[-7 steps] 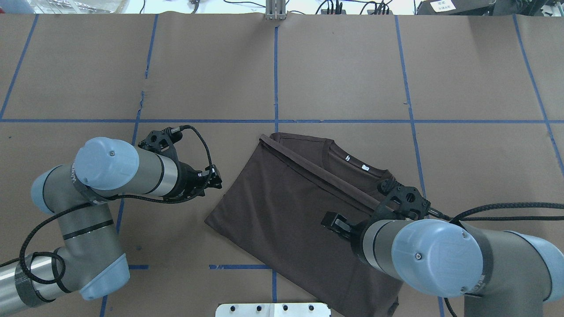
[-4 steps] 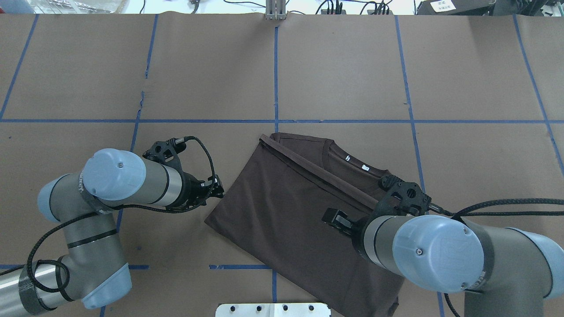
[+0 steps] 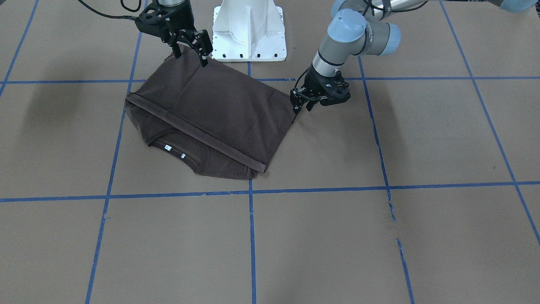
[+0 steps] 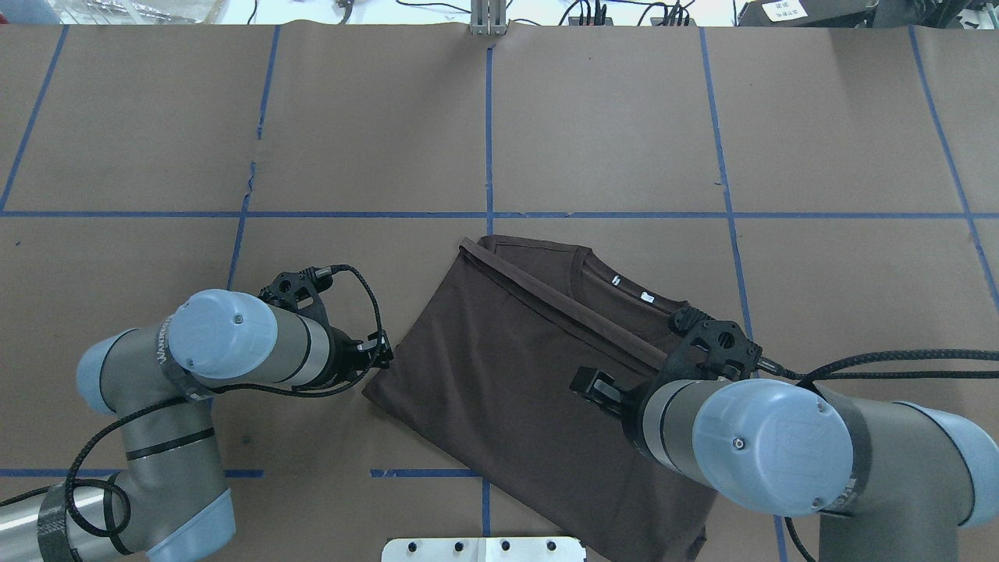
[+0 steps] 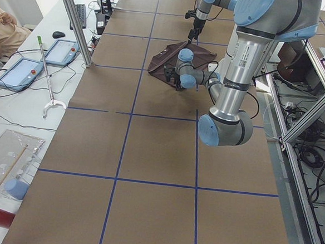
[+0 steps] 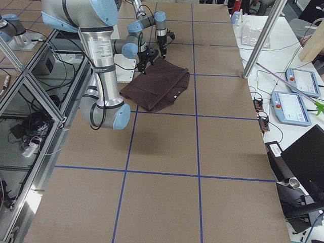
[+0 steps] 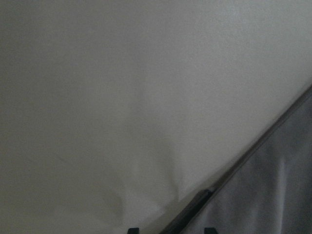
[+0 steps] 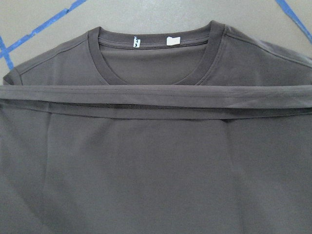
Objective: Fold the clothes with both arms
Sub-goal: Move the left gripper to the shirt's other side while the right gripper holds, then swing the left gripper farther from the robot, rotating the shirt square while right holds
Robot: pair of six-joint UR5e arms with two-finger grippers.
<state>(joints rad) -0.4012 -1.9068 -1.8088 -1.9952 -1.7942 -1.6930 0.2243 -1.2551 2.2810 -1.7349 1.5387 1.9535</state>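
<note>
A: Spotted what on the left?

B: Found the left arm [image 4: 234, 343] reaching in low, with the left gripper [image 4: 382, 355] just beside the left corner of the T-shirt [image 4: 507, 367]. Read the jaws as parted in the left wrist view: two dark tips apart at the bottom, cloth edge slanting between. Clamped on nothing there.

A: And found what in the middle?

B: Saw the dark brown T-shirt lying flat on the paper-covered table [image 4: 624, 117], askew to the blue tape lines [image 4: 488, 140], its near edge close to the white pedestal [image 3: 249, 29]. Lay folded, with the hem band [image 8: 156, 95] stretched straight across just below the ribbed collar [image 8: 99, 58]. Left the collar and the white neck tags [image 8: 137, 43] bare on the far side.

A: Noticed what on the right?

B: Found the right arm [image 4: 773, 453] over the shirt's near right part, with the right gripper [image 4: 593, 390] pointing down at the cloth, jaws spread wide and empty. Saw the fingertips well clear of the fabric.
</note>
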